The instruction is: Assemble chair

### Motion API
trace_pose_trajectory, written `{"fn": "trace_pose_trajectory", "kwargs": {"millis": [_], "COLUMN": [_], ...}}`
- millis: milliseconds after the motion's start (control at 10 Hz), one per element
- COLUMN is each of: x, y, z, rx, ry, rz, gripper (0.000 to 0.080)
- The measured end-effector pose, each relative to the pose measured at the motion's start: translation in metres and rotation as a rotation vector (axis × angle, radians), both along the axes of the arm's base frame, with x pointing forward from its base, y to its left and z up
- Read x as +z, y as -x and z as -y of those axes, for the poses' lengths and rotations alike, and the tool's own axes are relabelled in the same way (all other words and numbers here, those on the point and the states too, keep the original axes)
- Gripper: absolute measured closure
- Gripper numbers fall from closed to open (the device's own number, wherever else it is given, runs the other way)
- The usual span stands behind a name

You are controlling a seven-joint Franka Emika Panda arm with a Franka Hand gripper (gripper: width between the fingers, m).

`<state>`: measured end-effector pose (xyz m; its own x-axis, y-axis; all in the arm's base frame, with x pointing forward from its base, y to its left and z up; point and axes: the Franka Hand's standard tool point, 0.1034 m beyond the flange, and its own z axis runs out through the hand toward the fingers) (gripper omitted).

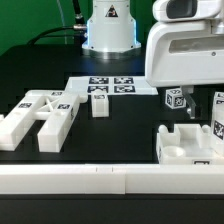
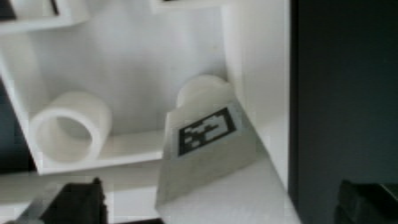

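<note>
1. While the gripper [image 1: 205, 111] hangs over the notched block [image 1: 186, 148] at the exterior view's right, its fingers stand spread wide and pinch nothing.
2. Seen from the wrist, the two dark fingertips [image 2: 75, 201] flank an upright tagged piece [image 2: 215, 150], and a gap shows on each side of it.
3. Beside that piece a round feature [image 2: 63, 131] sits in the white part; the blur makes it hard to say whether it is a peg or a hole.
4. Lying flat on the black table [image 1: 128, 125], the H-shaped frame [image 1: 40, 118] is at the exterior view's left, well apart from the gripper.
5. A short bar [image 1: 99, 105] stands just beside the marker board [image 1: 110, 86].
6. A tagged cube [image 1: 175, 98] sits near the gripper's fingers.
</note>
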<state>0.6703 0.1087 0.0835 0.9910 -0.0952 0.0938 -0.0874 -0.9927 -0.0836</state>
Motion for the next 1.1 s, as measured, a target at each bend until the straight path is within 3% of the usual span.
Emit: {"fn": "trace_pose_trajectory", "kwargs": {"millis": [300,400,500,600,700,1100], "x": [-0.0008,-0.0010,-0.0010,-0.0010,-0.0012,-0.0014], "y": [0.0003,0.0003,0.0003,0.0003,0.0004,0.0004], "z": [0.0023,0.0026,0.0027,0.0027,0.0027,0.0028], "rx": [0.207,0.207,0.207,0.207,0.207,0.059], "ry": [0.030,0.030,0.030,0.030,0.030,0.013], "rz": [0.015,0.014,0.014,0.014,0.014,0.003], "gripper": [0.0151,0.0271,0.0271,0.0469,0.0509,0.0509]}}
